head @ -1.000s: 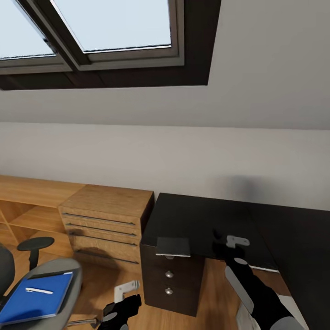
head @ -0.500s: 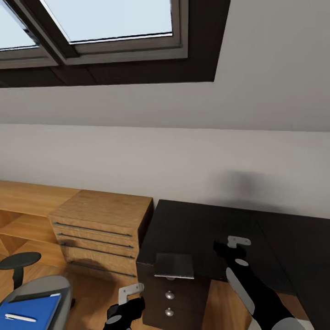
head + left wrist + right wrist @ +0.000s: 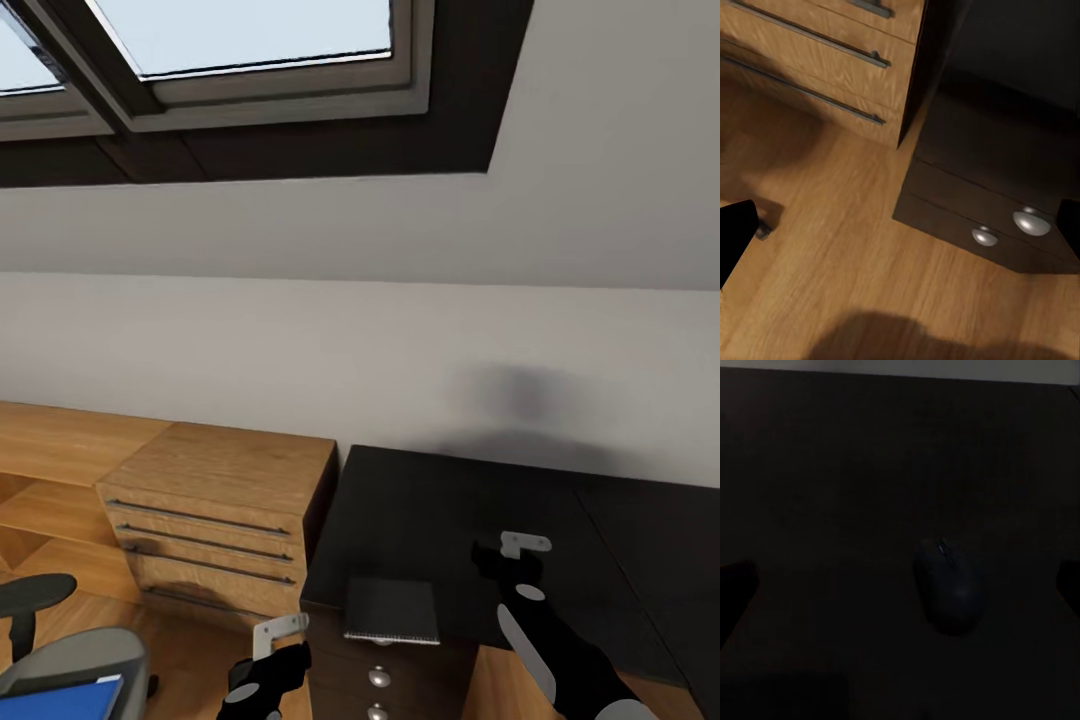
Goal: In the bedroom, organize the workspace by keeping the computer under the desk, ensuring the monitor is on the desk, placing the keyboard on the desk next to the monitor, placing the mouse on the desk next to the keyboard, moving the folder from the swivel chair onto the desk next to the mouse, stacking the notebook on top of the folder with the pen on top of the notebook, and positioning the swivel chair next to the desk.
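View has moved forward; swivel chair (image 3: 70, 665) with folder (image 3: 62, 695) nearly out. Right gripper (image 3: 520, 556) wide over mouse (image 3: 949, 594), likely next pick. Left gripper (image 3: 275, 640) wide, empty.

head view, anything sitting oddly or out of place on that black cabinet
Yes: the dark notebook lies at the front edge of the black cabinet desk, overhanging the drawers with silver knobs, so a nudge might tip it off. The task wants it stacked on the blue folder, which lies on the swivel chair.
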